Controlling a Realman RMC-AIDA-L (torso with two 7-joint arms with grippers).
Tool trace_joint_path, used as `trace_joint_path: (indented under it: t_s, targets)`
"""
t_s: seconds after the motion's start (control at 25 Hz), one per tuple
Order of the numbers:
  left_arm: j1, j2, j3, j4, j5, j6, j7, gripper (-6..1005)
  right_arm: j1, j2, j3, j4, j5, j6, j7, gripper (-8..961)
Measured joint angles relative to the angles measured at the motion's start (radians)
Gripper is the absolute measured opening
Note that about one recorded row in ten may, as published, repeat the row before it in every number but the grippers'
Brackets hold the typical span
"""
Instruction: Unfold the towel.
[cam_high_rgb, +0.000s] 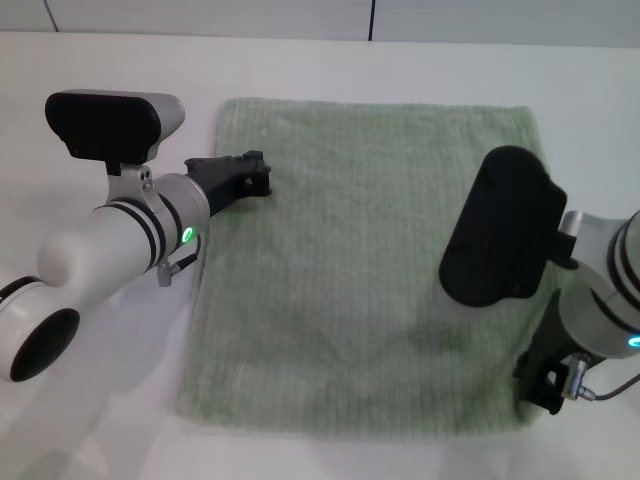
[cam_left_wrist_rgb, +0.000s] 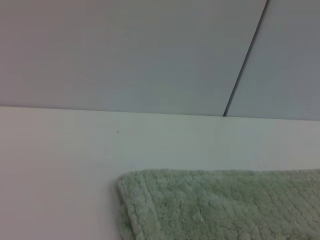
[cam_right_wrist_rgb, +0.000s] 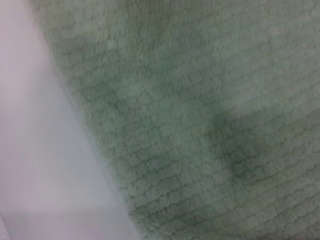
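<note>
Left gripper (cam_high_rgb: 250, 172) sits over the towel's (cam_high_rgb: 360, 270) left edge, toward the far left corner, its dark fingers pointing inward across the cloth; whether they are parted or closed on any fabric I cannot tell from the head view, and the left wrist view shows only the far corner of the towel on the white bench (cam_high_rgb: 100, 420) with none of the gripper's own parts. Right gripper (cam_high_rgb: 545, 385) is at the opposite diagonal, low over the near right corner, right at the towel's edge, and here too its opening cannot be made out. The towel lies spread as a roughly square sheet in the middle of the bench, between the two arms, slightly wider at the near edge, with no raised fold plainly visible; it looks to be largely or wholly opened out. Any further spreading would seem to turn on this diagonal: the left arm is nearer the far left corner, the right arm nearer the near right one.
</note>
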Motion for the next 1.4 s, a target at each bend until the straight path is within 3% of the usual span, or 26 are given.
trace_joint_path:
  t_s: [0.6, 0.92, 1.12, 1.28, 1.36, 1.4]
  targets:
    - [0.0, 0.0, 0.0, -0.003, 0.0, -0.001, 0.0, -1, 0.014, 0.0, -0.019, -0.018, 0.0, 0.019, 0.034, 31]
    - [0.004, 0.0, 0.0, -0.002, 0.0, -0.002, 0.0, -2, 0.016, -0.004, -0.023, 0.025, -0.021, 0.022, 0.034, 335]
    - [0.004, 0.0, 0.0, -0.002, 0.0, -0.001, 0.0, 11, 0.017, -0.003, -0.023, 0.083, -0.068, 0.004, 0.026, 340]
    - [0.003, 0.0, -0.001, -0.002, 0.0, 0.004, 0.0, 22, 0.004, -0.003, -0.023, 0.099, -0.141, -0.138, 0.0, 343]
    - [0.003, 0.0, -0.005, -0.003, 0.0, 0.006, 0.0, 27, -0.025, -0.005, 0.011, 0.067, -0.142, -0.345, -0.033, 345]
    - [0.003, 0.0, -0.008, -0.004, 0.0, 0.007, 0.0, 30, -0.025, -0.005, 0.011, 0.067, -0.142, -0.345, -0.033, 345]
